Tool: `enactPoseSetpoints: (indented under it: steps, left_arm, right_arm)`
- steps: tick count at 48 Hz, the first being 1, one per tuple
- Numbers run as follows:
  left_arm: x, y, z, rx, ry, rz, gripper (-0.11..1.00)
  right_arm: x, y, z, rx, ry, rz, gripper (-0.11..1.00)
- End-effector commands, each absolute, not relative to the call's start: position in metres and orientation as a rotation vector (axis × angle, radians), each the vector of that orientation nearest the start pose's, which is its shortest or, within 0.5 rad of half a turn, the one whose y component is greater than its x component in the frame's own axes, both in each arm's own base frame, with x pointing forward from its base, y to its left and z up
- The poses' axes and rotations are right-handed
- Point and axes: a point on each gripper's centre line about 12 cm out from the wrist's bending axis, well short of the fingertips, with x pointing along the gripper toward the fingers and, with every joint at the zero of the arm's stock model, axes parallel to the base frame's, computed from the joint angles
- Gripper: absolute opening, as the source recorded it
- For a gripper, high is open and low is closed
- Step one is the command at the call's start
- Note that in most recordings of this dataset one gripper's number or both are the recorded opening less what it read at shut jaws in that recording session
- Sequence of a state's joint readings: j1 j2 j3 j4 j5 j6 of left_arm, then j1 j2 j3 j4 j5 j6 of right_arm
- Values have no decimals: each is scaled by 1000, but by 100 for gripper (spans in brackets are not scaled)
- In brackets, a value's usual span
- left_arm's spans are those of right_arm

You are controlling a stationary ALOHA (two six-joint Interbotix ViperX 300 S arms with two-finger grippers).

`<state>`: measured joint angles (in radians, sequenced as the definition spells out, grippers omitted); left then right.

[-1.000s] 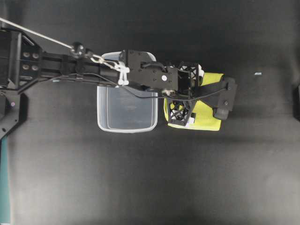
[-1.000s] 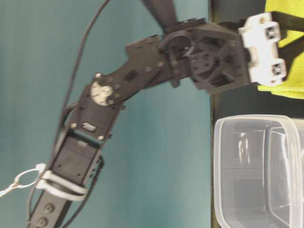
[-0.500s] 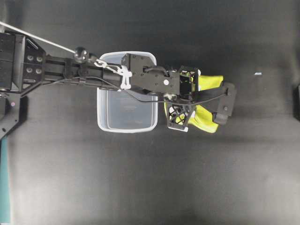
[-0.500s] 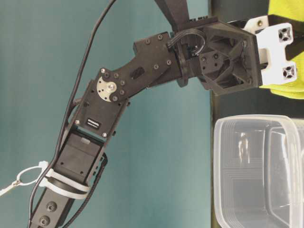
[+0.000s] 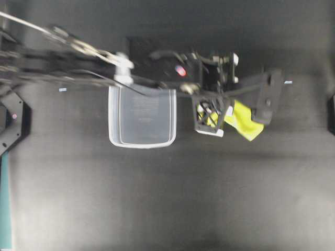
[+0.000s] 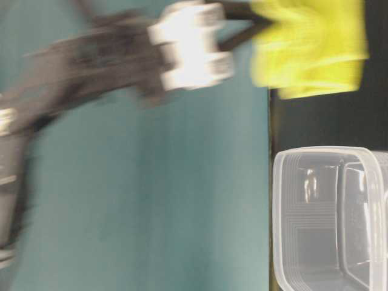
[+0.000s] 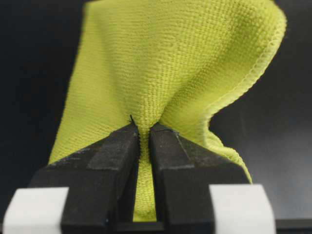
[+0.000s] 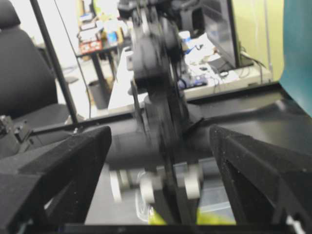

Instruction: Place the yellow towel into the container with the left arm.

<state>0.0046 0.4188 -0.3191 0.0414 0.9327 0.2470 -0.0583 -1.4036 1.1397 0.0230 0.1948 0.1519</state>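
Left wrist view shows the black left gripper (image 7: 144,134) pinching the yellow-green microfibre towel (image 7: 170,68); the clear plastic tub (image 5: 142,117) holds nothing yet, so carrying across and release remain.

I see a black surface (image 5: 157,198) under everything, a teal wall (image 6: 200,200) along its edge, and behind, blurred, a black office chair (image 8: 19,73) and a cluttered desk (image 8: 209,68) with a monitor (image 8: 219,29).

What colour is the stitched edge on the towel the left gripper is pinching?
Yellow-green, matching the yellow towel itself; clearest in the left wrist view.
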Motion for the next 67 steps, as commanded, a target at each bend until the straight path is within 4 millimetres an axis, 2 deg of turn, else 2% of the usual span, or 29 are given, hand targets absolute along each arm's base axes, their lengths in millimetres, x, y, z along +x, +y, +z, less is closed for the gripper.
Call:
enactPoseSetpoints:
  steps: [1, 8, 14, 19, 31, 35, 41, 58, 67]
  left_arm:
    - [516, 15, 299, 256, 989, -81, 5]
    - [477, 27, 337, 236, 1017, -54, 5]
    - [448, 33, 344, 219, 1029, -36, 5]
    - [426, 32, 334, 215, 1061, -41, 5]
    - [385, 23, 288, 216, 1160, -70, 5]
    - [380, 22, 273, 220, 1162, -74, 5]
    - [381, 23, 261, 222, 1139, -72, 5]
    - [381, 25, 238, 215, 1150, -68, 5]
    - [380, 25, 236, 212, 1153, -68, 5]
  right_arm:
    - [120, -7, 332, 174, -107, -46, 79]
    - [117, -6, 335, 175, -115, -45, 79]
    - [118, -6, 335, 174, -112, -45, 79]
    - [118, -6, 333, 175, -107, -45, 79]
    - [119, -7, 332, 173, -101, -46, 79]
    - [120, -7, 331, 176, -98, -46, 79]
    - [120, -7, 331, 176, -98, -48, 79]
    - [120, -7, 328, 175, -91, -47, 79]
    - [120, -7, 327, 175, -89, -47, 79]
